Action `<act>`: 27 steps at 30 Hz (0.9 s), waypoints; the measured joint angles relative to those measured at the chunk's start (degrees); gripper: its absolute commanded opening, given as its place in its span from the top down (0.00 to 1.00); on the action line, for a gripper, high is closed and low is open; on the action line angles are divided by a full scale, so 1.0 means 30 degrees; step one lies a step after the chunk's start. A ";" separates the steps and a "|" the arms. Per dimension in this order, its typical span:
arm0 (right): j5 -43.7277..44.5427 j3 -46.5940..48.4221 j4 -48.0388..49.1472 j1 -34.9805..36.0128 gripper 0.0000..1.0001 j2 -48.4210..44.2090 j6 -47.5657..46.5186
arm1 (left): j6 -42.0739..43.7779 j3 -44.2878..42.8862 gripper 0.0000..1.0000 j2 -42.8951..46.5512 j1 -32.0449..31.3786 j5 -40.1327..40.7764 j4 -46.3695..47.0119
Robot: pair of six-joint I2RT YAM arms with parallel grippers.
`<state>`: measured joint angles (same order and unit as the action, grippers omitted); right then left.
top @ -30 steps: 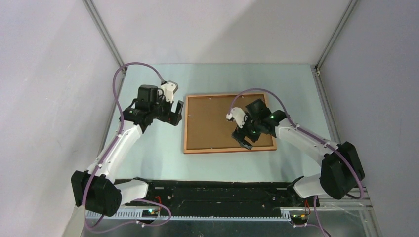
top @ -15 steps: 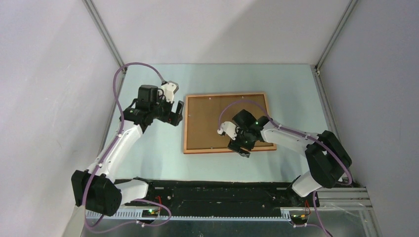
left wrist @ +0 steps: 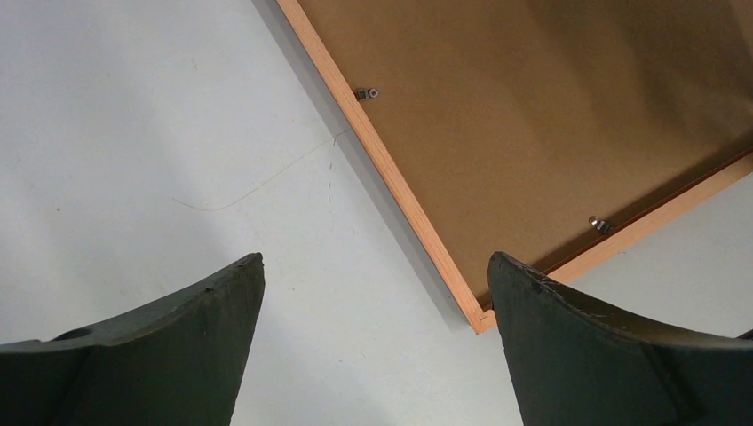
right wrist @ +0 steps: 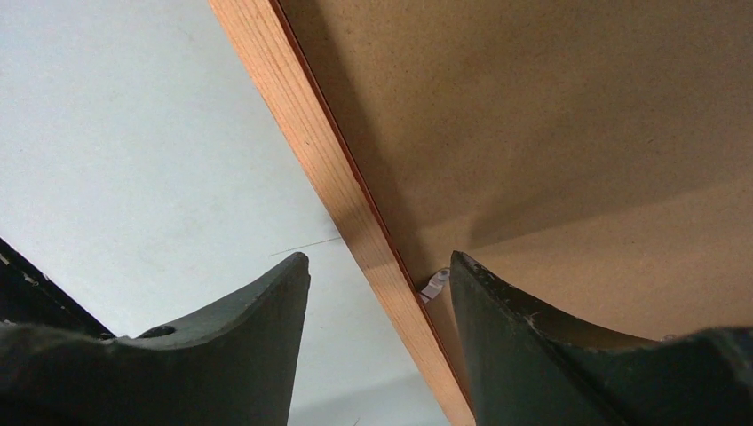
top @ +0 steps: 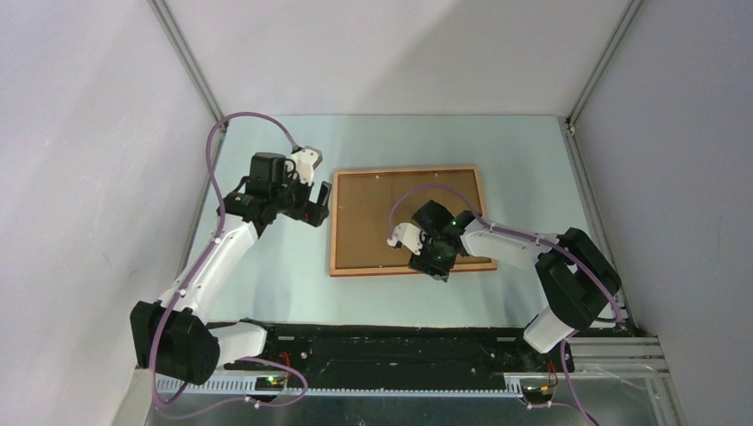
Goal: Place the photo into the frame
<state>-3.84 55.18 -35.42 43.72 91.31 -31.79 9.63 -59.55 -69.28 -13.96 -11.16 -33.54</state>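
**A:** Frame [top: 334, 226] lies back-up in the middle of the table [top: 524, 169] in the top view, with the brown backing board [top: 377, 217] seated in it. Where's the photo?

**B:** It isn't in sight in any view. Whether it sits under the board, I can't tell. The left gripper [top: 318, 206] hangs just beside the left rail, and the right gripper [top: 437, 266] is over the near rail.

**A:** Left wrist view?

**B:** That pincer is spread wide with nothing in it, above bare table near the frame's corner. Two metal clips [left wrist: 366, 92] show along the board's edges.

**A:** And the right wrist?

**B:** Its fingers [right wrist: 266, 337] are partway apart, one on each side of the near rail, gripping nothing. A small clip [right wrist: 432, 286] sits right by the inner finger.

**A:** So the step in hand looks like working that clip.

**B:** I'd judge so. It's best to come down square and catch only the tab with the inner finger. Then turn it gently so the frame doesn't skid. If it does slide, the left pincer could steady the left rail.
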 measured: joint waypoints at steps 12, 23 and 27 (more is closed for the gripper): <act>0.0335 -0.0036 0.0321 0.0284 0.46 0.0503 0.0007 | 0.0000 0.0240 0.00 0.0000 0.0000 0.0000 0.0007; 0.1056 -0.0138 0.0699 0.0532 0.62 0.0663 0.0000 | 0.0007 0.0248 0.00 0.0000 0.0000 0.0000 0.0007; 0.1144 -0.0138 0.0648 0.0634 0.77 0.0670 0.0015 | 0.0007 0.0248 0.00 0.0000 0.0000 0.0000 0.0007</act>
<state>-0.40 54.76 -33.47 45.63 93.32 -31.75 9.65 -58.81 -69.28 -13.96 -11.16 -33.52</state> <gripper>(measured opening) 0.331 0.996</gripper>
